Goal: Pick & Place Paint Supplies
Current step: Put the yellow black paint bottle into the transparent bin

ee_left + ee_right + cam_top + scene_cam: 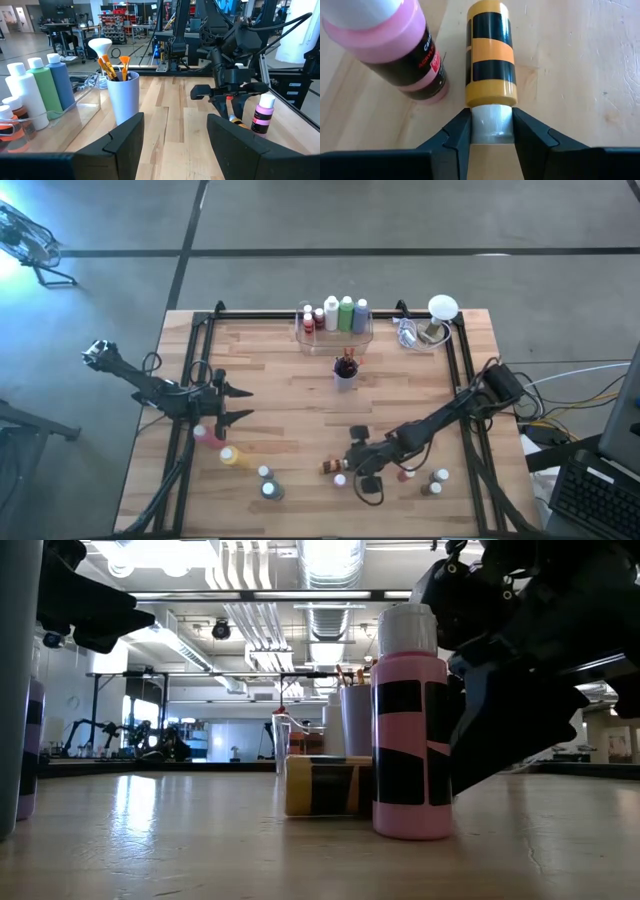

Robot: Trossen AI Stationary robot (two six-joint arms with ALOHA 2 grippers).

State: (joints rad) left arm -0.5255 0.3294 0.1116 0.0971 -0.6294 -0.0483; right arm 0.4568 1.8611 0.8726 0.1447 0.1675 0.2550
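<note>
Right hand (491, 131) pinches cap of flat-lying orange bottle (490, 56).

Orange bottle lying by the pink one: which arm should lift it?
Right. Its tool already straddles the orange bottle's white cap, fingers on both sides, closed on it. The left tool hangs open across the table, away from it.

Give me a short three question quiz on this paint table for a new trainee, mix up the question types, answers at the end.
1. True or false: the orange-yellow plastic paint bottle lies on its side.
2. The right gripper's fingers flank that bottle's: A) white cap B) base C) label
3. Fill in: the pale plastic cup holds orange-bristled ____.

Key: 1 true. 2 A. 3 paintbrushes.
</note>
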